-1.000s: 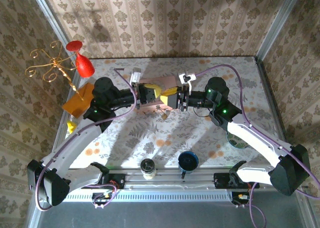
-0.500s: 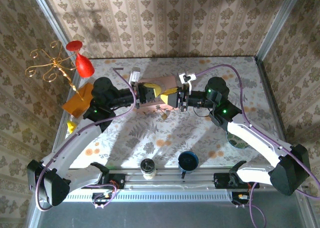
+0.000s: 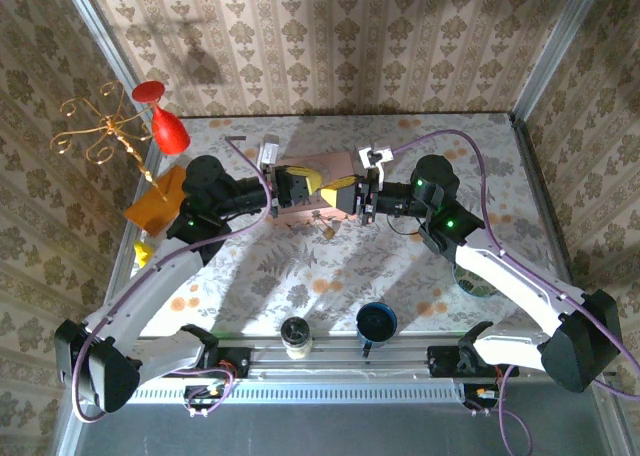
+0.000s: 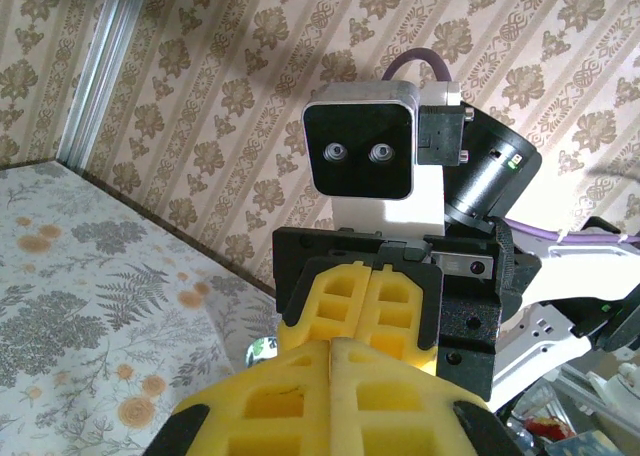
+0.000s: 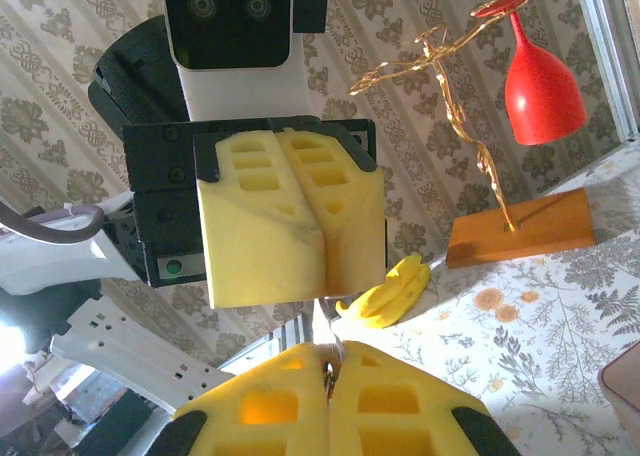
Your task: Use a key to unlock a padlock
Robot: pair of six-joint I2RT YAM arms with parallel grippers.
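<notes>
Facing tip to tip above the padlock [image 3: 328, 231], the left gripper [image 3: 310, 182] and the right gripper [image 3: 342, 186] look to be passing a small thing from one to the other. Both are squeezed shut. A tiny metal bit [image 5: 325, 378] peeks between the right one's fingers, maybe the key, but I cannot tell.

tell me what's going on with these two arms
The left gripper and right gripper meet tip to tip above the table, by the near edge of the pink box, and both are shut. A small brass thing, apparently the padlock, shows beneath where they meet. Whether it hangs from a gripper or lies on the table is unclear. A bit of metal peeks between the right gripper's fingertips, too small to identify.
</notes>
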